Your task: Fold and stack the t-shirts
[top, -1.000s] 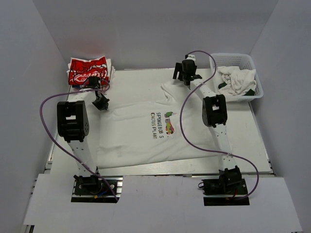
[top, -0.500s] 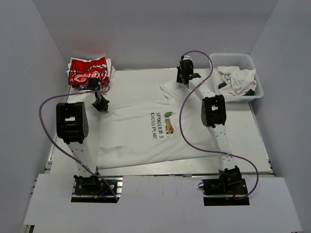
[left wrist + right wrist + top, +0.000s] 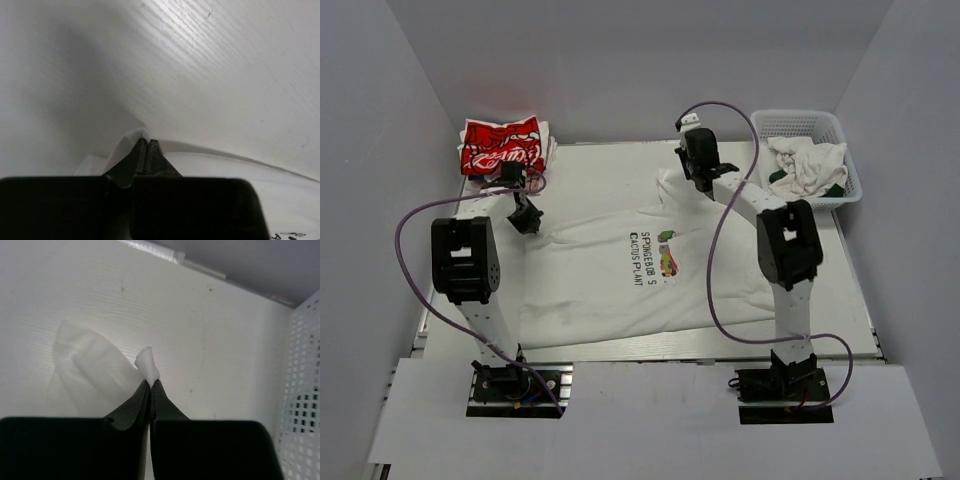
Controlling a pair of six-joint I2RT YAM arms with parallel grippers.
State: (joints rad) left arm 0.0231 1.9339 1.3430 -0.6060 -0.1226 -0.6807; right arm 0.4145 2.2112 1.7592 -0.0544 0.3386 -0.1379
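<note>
Up in the overhead view, a white mesh basket (image 3: 800, 114) sits at the far right corner with a bundle of white cloth (image 3: 807, 165) in it, plus a few dark green bits poking out. Over on the far left corner a red shirt (image 3: 502, 145) with white script lies in a rumpled fold. Purple cables (image 3: 710, 270) loop off both arms, and the right one hangs across the big white shirt (image 3: 590, 270). That shirt is spread over most of the table (image 3: 825, 290), with a cartoon print (image 3: 667, 258) and dark lettering in the middle. The left gripper (image 3: 525, 218) is at the shirt's left edge and the right gripper (image 3: 695, 168) is at its far edge near the basket.

Left wrist view: left gripper (image 3: 146, 144) has its jaws pressed tight, with a pale fold of the white shirt (image 3: 124, 147) pinched at the tips, bare table (image 3: 225, 75) behind.

Right wrist view: the basket (image 3: 302, 390) wall is on the right. The right gripper (image 3: 150, 383) is clamped too, a little nub of the white shirt (image 3: 85, 360) sticking out past the tips.
</note>
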